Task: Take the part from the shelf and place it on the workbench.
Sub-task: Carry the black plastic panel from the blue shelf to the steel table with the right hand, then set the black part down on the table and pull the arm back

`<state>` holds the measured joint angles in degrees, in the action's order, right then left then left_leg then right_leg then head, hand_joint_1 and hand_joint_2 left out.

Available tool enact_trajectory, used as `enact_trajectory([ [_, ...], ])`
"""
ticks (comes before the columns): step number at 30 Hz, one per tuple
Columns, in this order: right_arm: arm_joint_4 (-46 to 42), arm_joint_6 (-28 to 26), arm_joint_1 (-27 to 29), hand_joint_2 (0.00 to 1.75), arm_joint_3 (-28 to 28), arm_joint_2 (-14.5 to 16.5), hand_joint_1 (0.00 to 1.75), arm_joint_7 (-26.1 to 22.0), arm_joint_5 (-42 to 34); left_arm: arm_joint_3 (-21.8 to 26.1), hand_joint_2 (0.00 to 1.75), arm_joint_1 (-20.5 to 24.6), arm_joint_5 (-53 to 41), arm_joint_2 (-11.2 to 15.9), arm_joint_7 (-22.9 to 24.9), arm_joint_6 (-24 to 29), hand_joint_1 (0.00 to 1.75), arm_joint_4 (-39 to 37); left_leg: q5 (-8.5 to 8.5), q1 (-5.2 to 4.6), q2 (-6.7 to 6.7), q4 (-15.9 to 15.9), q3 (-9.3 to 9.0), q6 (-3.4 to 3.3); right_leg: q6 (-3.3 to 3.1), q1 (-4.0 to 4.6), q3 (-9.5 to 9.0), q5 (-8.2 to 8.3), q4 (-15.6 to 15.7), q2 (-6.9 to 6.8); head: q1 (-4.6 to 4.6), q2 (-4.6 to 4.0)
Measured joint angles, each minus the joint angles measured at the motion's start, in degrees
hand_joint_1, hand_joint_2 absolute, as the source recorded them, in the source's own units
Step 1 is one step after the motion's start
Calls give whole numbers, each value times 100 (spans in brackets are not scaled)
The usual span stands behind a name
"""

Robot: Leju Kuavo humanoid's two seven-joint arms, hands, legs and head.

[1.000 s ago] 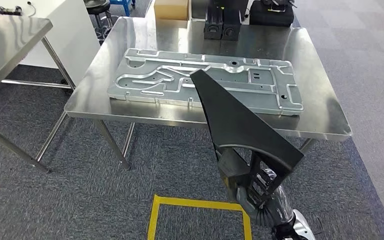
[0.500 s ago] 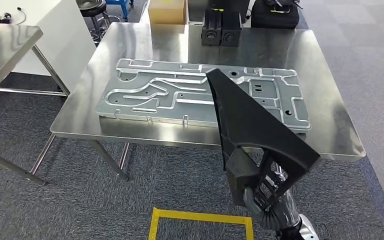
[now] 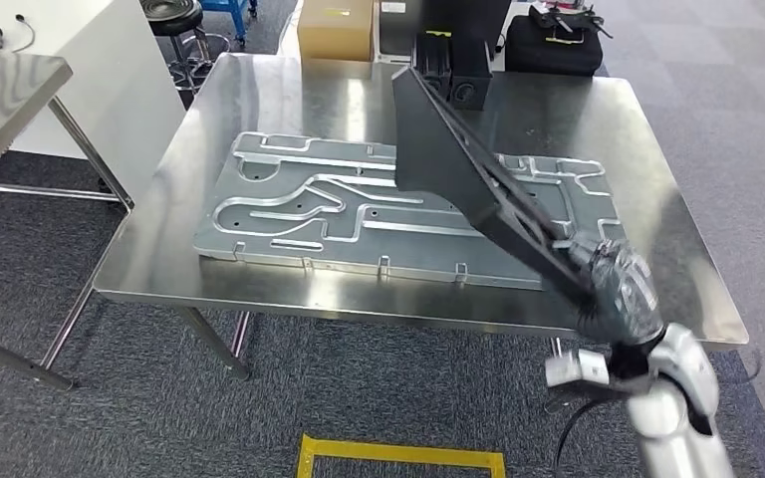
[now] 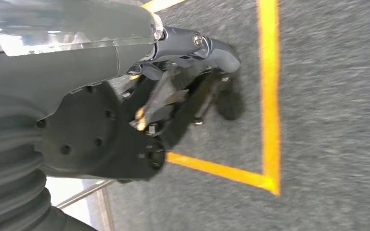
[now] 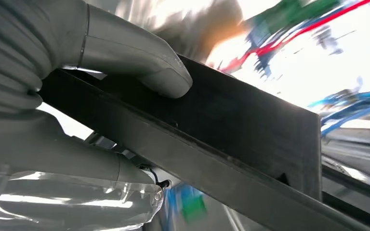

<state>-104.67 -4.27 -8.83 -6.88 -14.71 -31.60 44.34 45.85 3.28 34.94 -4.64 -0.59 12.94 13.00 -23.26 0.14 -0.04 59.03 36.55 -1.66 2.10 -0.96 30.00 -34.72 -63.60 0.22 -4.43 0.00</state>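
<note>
Head view: right hand (image 3: 613, 284) at the near right edge of the steel worktop (image 3: 259, 110), holding a long black part (image 3: 453, 164) that slants up and away over the worktop.
Under the part: a large stamped metal panel (image 3: 299, 214) lies flat on the worktop; the part's far end stands above it, tilted, not lying down.
Right wrist view: close on the grip. Grey thumb (image 5: 139, 60) pressed on the part's broad flat face (image 5: 250, 125); the part's edge runs between thumb and the rest of the hand, clamped.
Right fingers: hidden behind the part; only the thumb is plain.
Left wrist view: left hand (image 4: 183, 91) hangs over grey carpet (image 4: 327, 96) with yellow floor tape (image 4: 269, 86). Dark fingers (image 4: 217, 91) open, nothing in them.
Far edge of worktop: two black boxes (image 3: 453, 70), a cardboard box (image 3: 337, 28), a black bag (image 3: 555, 45).
Writing: none readable; the label on the cardboard box is too small to make out.
</note>
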Motion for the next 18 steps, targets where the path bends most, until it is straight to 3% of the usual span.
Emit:
enact_trajectory([
  [2,486,-209,-770,175,-75,-462,175,358,367,-14,175,26,0,5,-125,12,0,0,-34,-19,-6,1,-19,-47,43,-9,474,-273,-782,-17,1,0],
  [3,735,-275,-1147,175,-59,-647,175,516,537,-33,175,32,-1,7,-173,38,0,0,-57,-25,-20,4,-40,-58,56,-12,679,-280,-1046,-18,1,0],
  [4,1008,-312,-1555,175,0,-824,175,648,746,-62,175,34,-1,8,-210,74,0,0,-83,-31,-33,8,-69,-60,61,-16,799,-158,-1104,-19,2,0],
  [5,1296,-323,-1987,175,87,-987,175,764,978,-97,175,35,-1,8,-232,113,0,0,-110,-37,-43,12,-107,-58,57,-21,818,80,-942,-20,1,0],
  [7,1908,-308,-2844,175,341,-1293,175,959,1452,-166,175,42,-1,8,-245,169,0,0,-167,-51,-70,14,-190,-39,27,-16,648,658,-216,-13,1,0],
  [8,2205,-328,-3220,175,494,-1415,175,1039,1649,-199,175,47,-1,8,-245,175,0,0,-183,-58,-92,14,-209,-23,0,-2,549,835,107,-6,1,0],
  [9,2506,-379,-3546,175,661,-1513,175,1110,1828,-232,175,53,-1,8,-245,168,0,0,-189,-60,-112,13,-209,0,-31,15,488,909,318,-1,1,0],
  [12,3310,-660,-4195,175,1133,-1642,175,1211,2087,-295,175,65,1,10,-258,118,0,2,-194,-55,-137,-5,-173,78,-115,24,447,878,464,-2,1,0],
  [14,3800,-833,-4476,175,1395,-1645,175,1221,2103,-310,175,69,1,16,-265,104,0,5,-319,-59,-113,195,-78,137,-175,-14,392,881,521,-18,1,0],
  [17,4541,-1231,-4702,175,1752,-1564,175,1246,2121,-326,175,69,1,16,-269,102,0,5,-696,-31,-77,1252,487,187,-245,-21,316,848,547,-43,1,0],
  [18,4823,-1404,-4717,175,1862,-1490,175,1273,2158,-328,175,66,1,15,-269,102,0,5,-736,-20,-68,1544,672,194,-255,-15,293,832,547,-41,1,0],
])
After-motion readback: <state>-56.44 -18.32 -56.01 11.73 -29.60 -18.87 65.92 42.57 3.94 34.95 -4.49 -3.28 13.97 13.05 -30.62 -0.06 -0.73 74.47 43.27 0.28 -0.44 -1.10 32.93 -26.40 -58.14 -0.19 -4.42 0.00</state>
